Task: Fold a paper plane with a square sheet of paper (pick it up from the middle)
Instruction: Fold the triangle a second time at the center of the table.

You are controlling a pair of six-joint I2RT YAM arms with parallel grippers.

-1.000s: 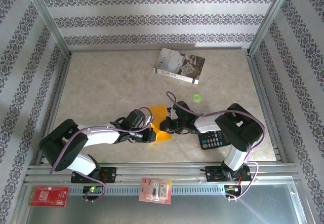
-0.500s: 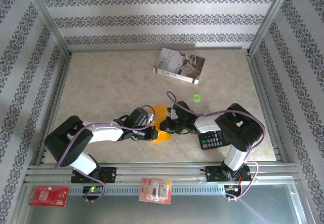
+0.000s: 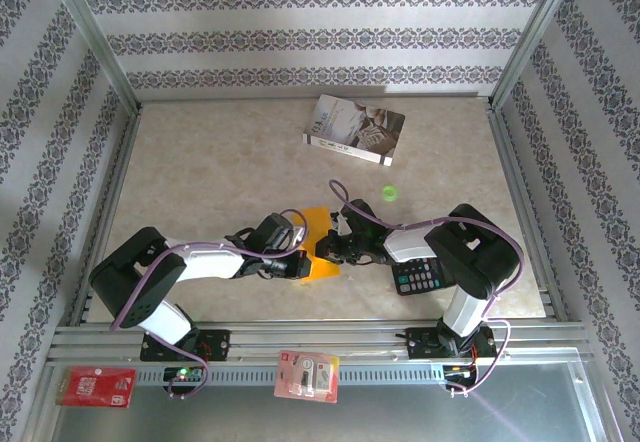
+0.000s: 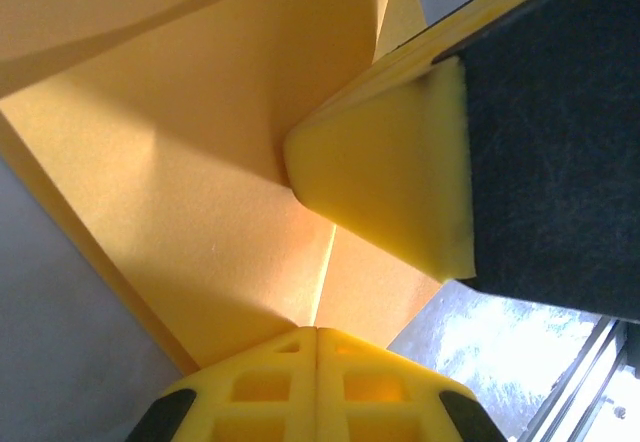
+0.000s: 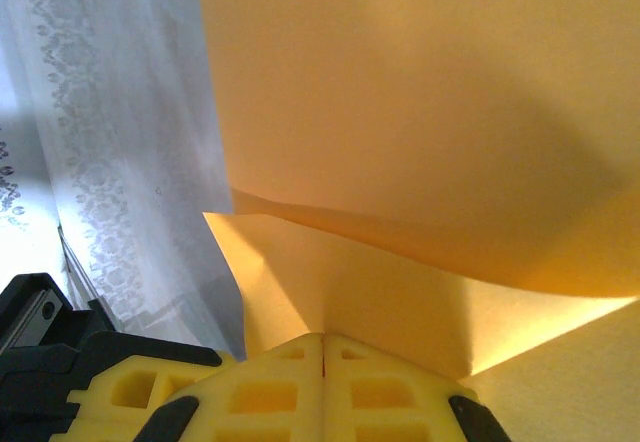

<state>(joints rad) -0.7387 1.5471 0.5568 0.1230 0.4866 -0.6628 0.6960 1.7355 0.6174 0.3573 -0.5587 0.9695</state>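
Beige marbled table (image 3: 220, 172) fills the floor of the enclosure. Across its near half the left arm (image 3: 195, 262) and the right arm (image 3: 455, 247) reach inward from their bases until their wrists almost meet at the middle. A grey-white book (image 3: 355, 130) lies flat near the far wall, well apart from both arms. Between the two wrists is the sheet of paper (image 3: 320, 224), orange-yellow and already partly folded, with creased flaps standing at angles instead of lying flat. From above, its long axis runs roughly from the near rail toward the far wall; which end is the pointed one cannot be told, nor whether its lower edge touches the table. A black calculator (image 3: 420, 277) lies just beside the right forearm, partly under it. The left gripper (image 3: 298, 262) is pinched tight on the near left part of the paper, and the right gripper (image 3: 327, 250) is likewise clamped on its right side. In the left wrist view the fingers (image 4: 250, 392) meet, with a crease running into their seam, and a yellow pad (image 4: 390, 182) of the other gripper lies against the paper. In the right wrist view the fingers (image 5: 260, 392) meet on a fold. A small green round object (image 3: 389, 193) sits between the book and the right wrist.
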